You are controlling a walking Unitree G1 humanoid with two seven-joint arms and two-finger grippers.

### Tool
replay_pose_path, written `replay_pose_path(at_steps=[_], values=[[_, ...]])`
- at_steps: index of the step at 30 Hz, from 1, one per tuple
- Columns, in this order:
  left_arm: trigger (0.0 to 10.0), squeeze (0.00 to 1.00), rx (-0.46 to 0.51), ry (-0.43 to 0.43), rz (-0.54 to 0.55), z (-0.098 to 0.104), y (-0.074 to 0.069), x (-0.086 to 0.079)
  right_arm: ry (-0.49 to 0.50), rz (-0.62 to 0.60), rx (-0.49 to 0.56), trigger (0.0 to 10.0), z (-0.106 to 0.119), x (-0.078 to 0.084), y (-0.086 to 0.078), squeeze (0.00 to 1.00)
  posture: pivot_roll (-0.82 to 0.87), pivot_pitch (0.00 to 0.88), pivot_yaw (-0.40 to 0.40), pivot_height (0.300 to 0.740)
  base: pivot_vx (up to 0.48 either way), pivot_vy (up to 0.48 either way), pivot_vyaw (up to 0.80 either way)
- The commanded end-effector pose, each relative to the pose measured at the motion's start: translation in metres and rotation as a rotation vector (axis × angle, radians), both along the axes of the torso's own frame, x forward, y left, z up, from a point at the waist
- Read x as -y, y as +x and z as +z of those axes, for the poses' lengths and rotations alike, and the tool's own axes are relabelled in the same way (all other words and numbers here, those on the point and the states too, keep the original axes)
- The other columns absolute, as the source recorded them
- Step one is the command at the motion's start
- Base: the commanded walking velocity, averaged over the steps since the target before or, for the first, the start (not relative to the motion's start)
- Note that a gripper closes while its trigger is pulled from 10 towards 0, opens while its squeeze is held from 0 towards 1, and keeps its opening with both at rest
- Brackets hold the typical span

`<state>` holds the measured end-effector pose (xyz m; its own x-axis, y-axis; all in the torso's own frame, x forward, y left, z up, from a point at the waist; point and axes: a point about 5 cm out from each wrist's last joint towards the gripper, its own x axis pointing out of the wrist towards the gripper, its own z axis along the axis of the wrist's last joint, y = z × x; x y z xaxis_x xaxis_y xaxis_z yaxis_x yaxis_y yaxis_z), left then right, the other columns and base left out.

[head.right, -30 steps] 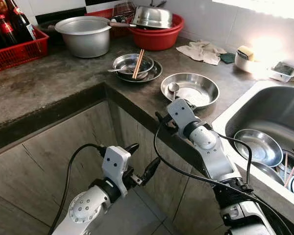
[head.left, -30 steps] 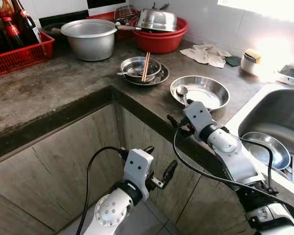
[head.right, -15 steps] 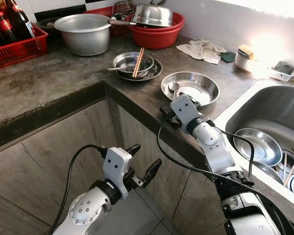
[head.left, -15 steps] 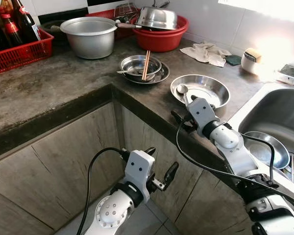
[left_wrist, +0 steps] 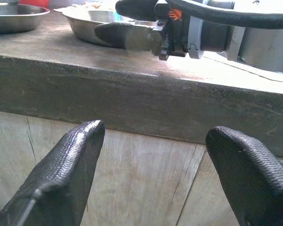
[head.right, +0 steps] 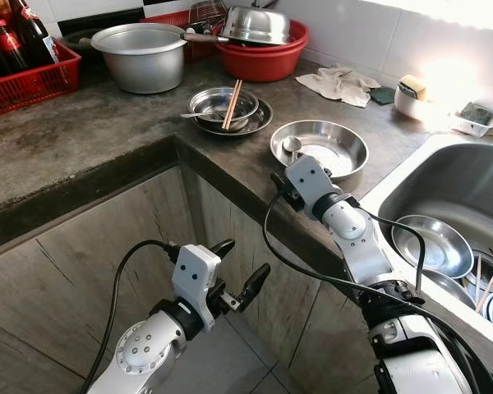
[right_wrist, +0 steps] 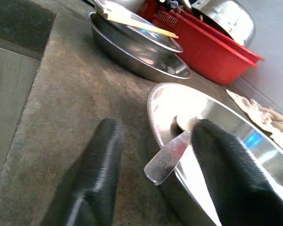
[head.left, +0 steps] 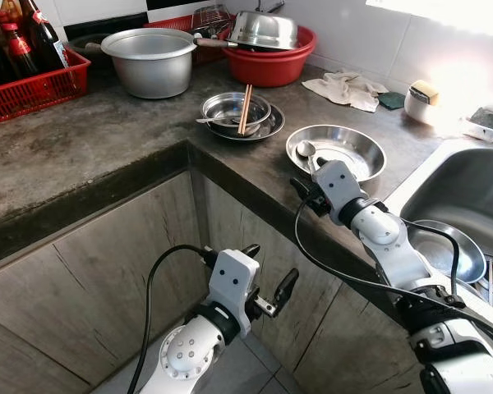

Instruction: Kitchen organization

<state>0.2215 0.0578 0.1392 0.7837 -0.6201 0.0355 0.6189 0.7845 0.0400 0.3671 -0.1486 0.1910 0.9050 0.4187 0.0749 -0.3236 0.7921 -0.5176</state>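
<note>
**Nearly at the spoon: right gripper lines up on the handle**

Right now the right gripper (right_wrist: 153,188) sits low over the front edge of the worktop, fingers spread, with the spoon (right_wrist: 172,150) between them. That spoon lies in the shallow steel dish (head.left: 335,153) near the front edge, just short of the sink (head.left: 464,197); its bowl rests inside the dish and its handle sticks out over the rim toward the gripper. One finger (right_wrist: 92,183) hangs over bare worktop, the other (right_wrist: 236,174) over the dish.

The spoon looks like thin steel, so it should be light, stiff and slick. The free end of the handle seems the best place to grip, since it stands clear of both dish and worktop and leaves room for a finger on each side. A pinch across its flat faces would probably hold better than one across the narrow edges. The dish is light too and may slide or tip if the rim gets nudged.

Below the worktop, the left gripper (left_wrist: 153,174) hangs in front of the cupboard door (head.left: 107,279), fingers wide apart and holding nothing.
</note>
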Motion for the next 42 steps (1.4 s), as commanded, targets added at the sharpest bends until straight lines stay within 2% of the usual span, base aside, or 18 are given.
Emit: replay_pose_path(at_steps=[1, 2, 3, 16, 17, 18, 20, 21, 30, 32, 34, 38, 39, 41, 42], values=[[10.0, 0.00, 0.005, 0.010, 0.000, 0.001, 0.001, 0.000, -0.002, -0.010, 0.013, 3.1, 0.004, 0.004, 0.002, 0.00, 0.05, 0.120, -0.059, 0.740, 0.000, 0.000, 0.00], [10.0, 0.00, 0.005, 0.011, 0.000, 0.001, 0.001, 0.000, -0.004, -0.012, 0.014, 3.1, 0.003, 0.004, 0.002, 0.00, 0.05, 0.120, -0.059, 0.740, 0.000, 0.000, 0.00], [10.0, 0.00, 0.006, 0.010, 0.000, 0.001, 0.001, 0.000, -0.002, -0.011, 0.012, 10.0, 0.002, 0.004, 0.002, 0.00, 0.05, 0.121, -0.060, 0.740, 0.000, 0.000, 0.00], [10.0, 0.00, 0.004, 0.009, 0.002, 0.001, 0.000, 0.000, -0.005, -0.023, 0.016, 10.0, 0.003, 0.007, 0.006, 0.00, 0.05, 0.114, -0.062, 0.740, 0.000, 0.000, 0.00], [10.0, 0.00, 0.005, 0.008, 0.003, 0.001, 0.000, 0.000, -0.005, -0.021, 0.017, 4.8, 0.003, 0.007, 0.006, 0.00, 0.05, 0.113, -0.062, 0.740, 0.000, 0.000, 0.00], [10.0, 0.00, 0.005, 0.009, 0.004, 0.000, 0.000, 0.000, -0.002, -0.020, 0.015, 1.8, 0.003, 0.007, 0.006, 0.00, 0.05, 0.112, -0.062, 0.740, 0.000, 0.000, 0.00], [10.0, 0.00, 0.004, 0.010, 0.004, 0.000, 0.000, 0.000, 0.001, -0.020, 0.014, 1.8, 0.003, 0.006, 0.006, 0.00, 0.05, 0.112, -0.061, 0.740, 0.000, 0.000, 0.00], [10.0, 0.00, 0.004, 0.012, 0.004, 0.000, 0.000, 0.000, -0.005, -0.019, 0.017, 0.0, 0.003, 0.006, 0.007, 0.00, 0.05, 0.108, -0.062, 0.740, 0.000, 0.000, 0.00], [10.0, 0.00, 0.004, 0.016, 0.003, -0.001, 0.000, 0.000, -0.006, -0.010, 0.037, 0.0, 0.006, 0.003, 0.008, 0.00, 0.05, 0.101, -0.060, 0.740, 0.000, 0.000, 0.00], [10.0, 0.00, 0.004, 0.015, 0.004, -0.002, 0.000, 0.000, 0.026, -0.038, 0.065, 0.0, 0.013, 0.005, 0.009, 0.00, 0.05, 0.098, -0.061, 0.740, 0.000, 0.000, 0.00], [10.0, 0.00, 0.005, 0.017, 0.003, -0.002, 0.000, 0.000, 0.104, -0.080, 0.099, 0.0, 0.023, 0.007, 0.011, 0.00, 0.05, 0.093, -0.060, 0.740, 0.000, 0.000, 0.00], [10.0, 0.00, 0.005, 0.018, 0.004, -0.002, 0.000, 0.000, 0.163, -0.107, 0.128, 0.0, 0.033, 0.008, 0.012, 0.00, 0.05, 0.093, -0.059, 0.740, 0.000, 0.000, 0.00], [10.0, 0.00, 0.006, 0.018, 0.006, -0.002, 0.001, 0.000, 0.222, -0.137, 0.157, 0.0, 0.042, 0.010, 0.013, 0.00, 0.05, 0.093, -0.060, 0.740, 0.000, 0.000, 0.00], [10.0, 0.00, 0.007, 0.018, 0.006, -0.002, 0.001, 0.000, 0.242, -0.146, 0.168, 0.0, 0.045, 0.011, 0.013, 0.00, 0.05, 0.093, -0.060, 0.740, 0.000, 0.000, 0.00], [10.0, 0.00, 0.008, 0.018, 0.007, -0.002, 0.002, 0.000, 0.284, -0.161, 0.184, 0.0, 0.052, 0.012, 0.012, 0.00, 0.05, 0.093, -0.060, 0.740, 0.000, 0.000, 0.00]])
